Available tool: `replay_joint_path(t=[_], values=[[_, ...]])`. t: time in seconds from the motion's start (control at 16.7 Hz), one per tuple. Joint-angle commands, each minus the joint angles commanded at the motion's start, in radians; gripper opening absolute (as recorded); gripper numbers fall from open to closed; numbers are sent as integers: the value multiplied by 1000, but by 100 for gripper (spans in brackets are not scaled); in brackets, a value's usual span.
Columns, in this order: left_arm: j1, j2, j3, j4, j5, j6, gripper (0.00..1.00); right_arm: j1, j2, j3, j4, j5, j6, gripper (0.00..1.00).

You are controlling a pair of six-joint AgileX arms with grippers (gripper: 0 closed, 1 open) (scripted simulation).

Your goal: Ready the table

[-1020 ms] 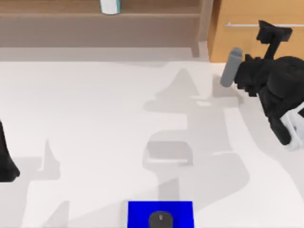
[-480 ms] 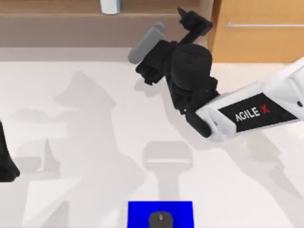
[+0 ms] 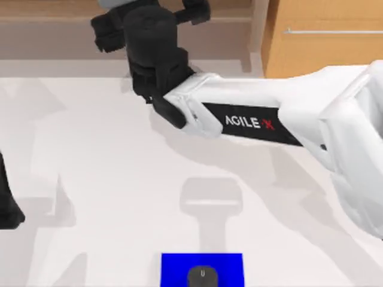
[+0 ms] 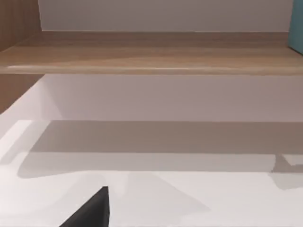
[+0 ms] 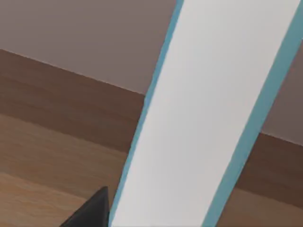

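Presently the right hand (image 3: pixel 128 9), grip state impossible to tell, reaches over the white bench's (image 3: pixel 108 173) far edge toward the white-and-teal object (image 5: pixel 208 109) on the shelf (image 3: pixel 54 24), presumably to fetch it.

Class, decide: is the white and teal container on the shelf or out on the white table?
On the shelf: the right wrist view shows the container against the brown shelf boards.

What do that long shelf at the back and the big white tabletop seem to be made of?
The shelf looks like wood: brown with lengthwise grain streaks and a slight sheen, though it could be a veneer. The table looks like a plain white matte board, perhaps laminate: it shows soft shadows and no grain or glare.
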Motion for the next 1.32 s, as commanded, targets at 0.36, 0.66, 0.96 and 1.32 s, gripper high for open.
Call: replay_joint_path(t=[0.36, 0.66, 0.96, 1.32], values=[[0, 0, 0, 0, 0, 0, 100, 25, 125, 343, -224, 105, 260, 100], [0, 0, 0, 0, 0, 0, 100, 27, 144, 390, -257, 120, 295, 100], [0, 0, 0, 0, 0, 0, 100, 18, 169, 428, -281, 111, 295, 100], [0, 0, 0, 0, 0, 0, 100, 1, 241, 577, -346, 95, 293, 100]])
